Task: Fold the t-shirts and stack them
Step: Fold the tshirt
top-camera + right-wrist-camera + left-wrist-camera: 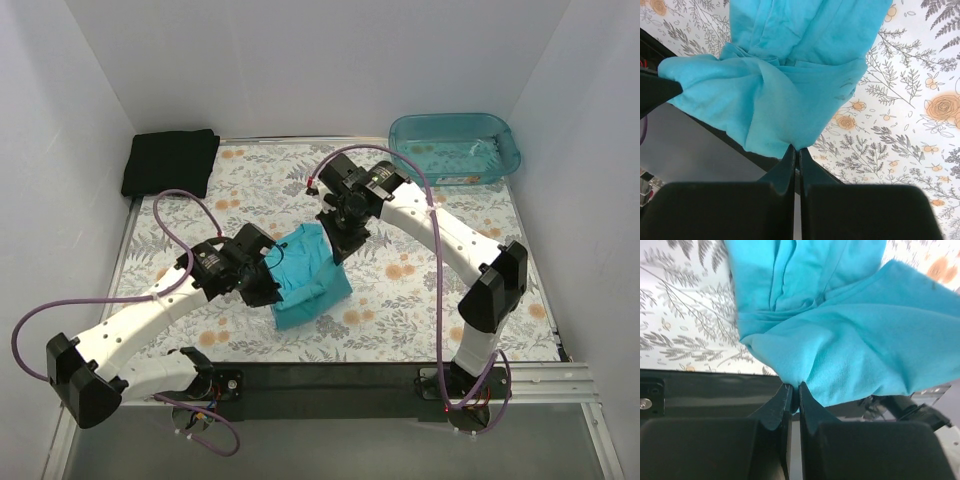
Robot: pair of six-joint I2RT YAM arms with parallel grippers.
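Left fingers (776, 412): clenched on turquoise t-shirt (850, 340) edge.
Right fingers (782, 170): clenched on same shirt.
Black t-shirt (170, 162): far-left counter (400, 300) corner.
Tub (455, 148): far-right corner.

Bright diffuse light is falling evenly from above; shadows on the table (400, 300) are lying faint and soft. In wrist views the near dark fingers (775, 410) are blurring slightly.

No readable text, labels, brands, numbers or signs (any view); floral print only
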